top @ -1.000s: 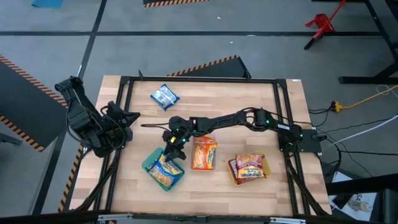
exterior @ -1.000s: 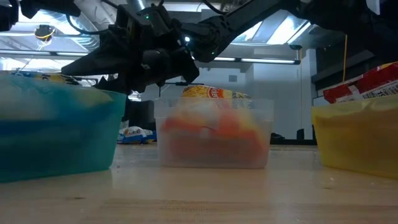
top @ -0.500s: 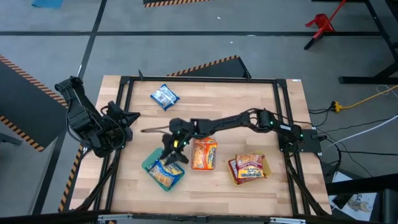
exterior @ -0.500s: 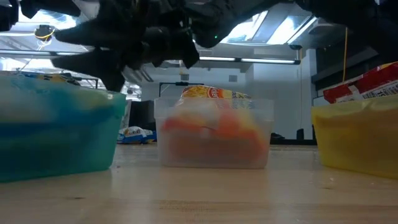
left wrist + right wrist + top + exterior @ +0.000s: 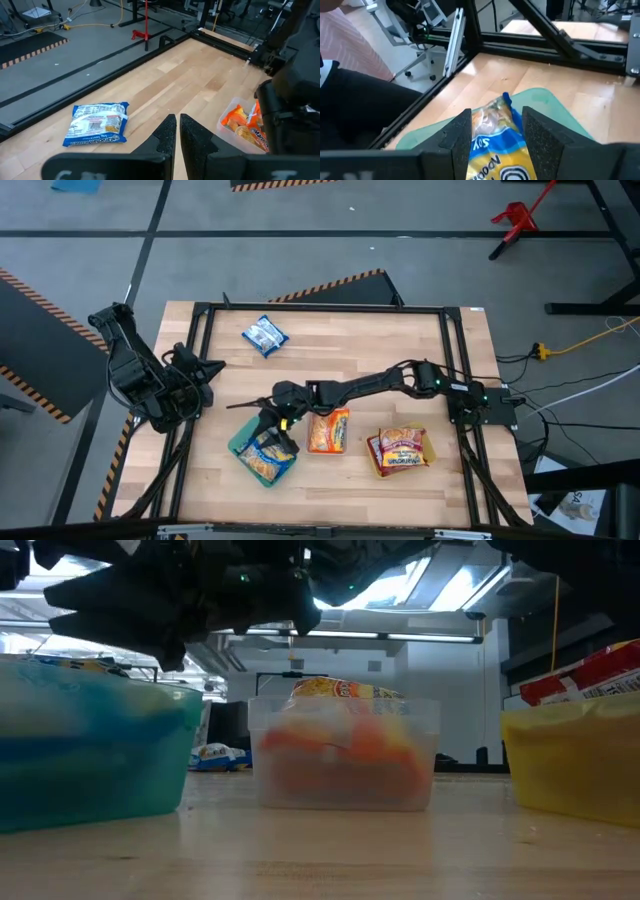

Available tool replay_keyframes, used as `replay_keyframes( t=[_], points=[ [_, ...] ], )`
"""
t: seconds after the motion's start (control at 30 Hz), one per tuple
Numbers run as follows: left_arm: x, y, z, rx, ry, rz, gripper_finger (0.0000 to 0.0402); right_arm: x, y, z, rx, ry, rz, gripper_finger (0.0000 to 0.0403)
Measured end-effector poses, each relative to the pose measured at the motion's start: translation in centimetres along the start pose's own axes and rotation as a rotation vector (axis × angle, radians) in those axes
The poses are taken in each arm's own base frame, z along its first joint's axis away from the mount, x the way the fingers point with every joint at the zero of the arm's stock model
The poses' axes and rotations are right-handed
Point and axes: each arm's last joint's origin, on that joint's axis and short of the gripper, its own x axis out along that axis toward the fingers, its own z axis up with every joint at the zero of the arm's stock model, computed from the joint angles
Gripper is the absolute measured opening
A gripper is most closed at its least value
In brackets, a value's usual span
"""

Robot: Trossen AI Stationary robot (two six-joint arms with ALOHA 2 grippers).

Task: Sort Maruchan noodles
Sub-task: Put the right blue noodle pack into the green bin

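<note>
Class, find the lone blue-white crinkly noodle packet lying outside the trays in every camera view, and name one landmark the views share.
High view: blue-white crinkly noodle packet on the table's far part, left of centre.
Low view: small, far back, between the teal and clear trays.
Left wrist view: on the wood, beyond the pincer.
Right wrist view: not in it.
Shared landmark: the clear plastic tray holding orange packets.

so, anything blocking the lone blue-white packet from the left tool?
Nothing visible. The blue-white crinkly ramen packet lies alone on bare wooden table ahead of the left tool. The right tool is away over the teal tray.
</note>
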Motion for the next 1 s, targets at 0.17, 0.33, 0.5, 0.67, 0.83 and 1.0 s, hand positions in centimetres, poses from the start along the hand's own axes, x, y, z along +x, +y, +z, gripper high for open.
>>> replay_keyframes(
  t=[0.17, 0.33, 0.5, 0.67, 0.83, 1.0],
  points=[
    [0.0, 0.0, 0.0, 0.001, -0.005, 0.000, 0.0017, 0.5, -0.2, -1.1, 0.003, 0.029, -0.002, 0.0156],
    [0.0, 0.0, 0.0, 0.001, -0.005, 0.000, 0.0017, 0.7, -0.7, -2.0, 0.011, 0.043, -0.011, 0.0156],
    [0.0, 0.0, 0.0, 0.000, -0.005, 0.000, 0.0018, 0.8, -1.8, -3.5, 0.042, 0.083, -0.041, 0.0156],
    [0.0, 0.0, 0.0, 0.000, -0.004, 0.000, 0.0018, 0.6, -2.5, -3.8, 0.055, 0.079, -0.046, 0.0156],
    [0.0, 0.0, 0.0, 0.001, -0.003, 0.001, 0.0018, 0.5, -2.7, -3.7, 0.045, 0.072, -0.058, 0.0156],
    [0.0, 0.0, 0.0, 0.001, 0.001, 0.001, 0.0018, -0.6, -4.1, -1.2, 0.038, 0.039, -0.067, 0.0156]
  ],
)
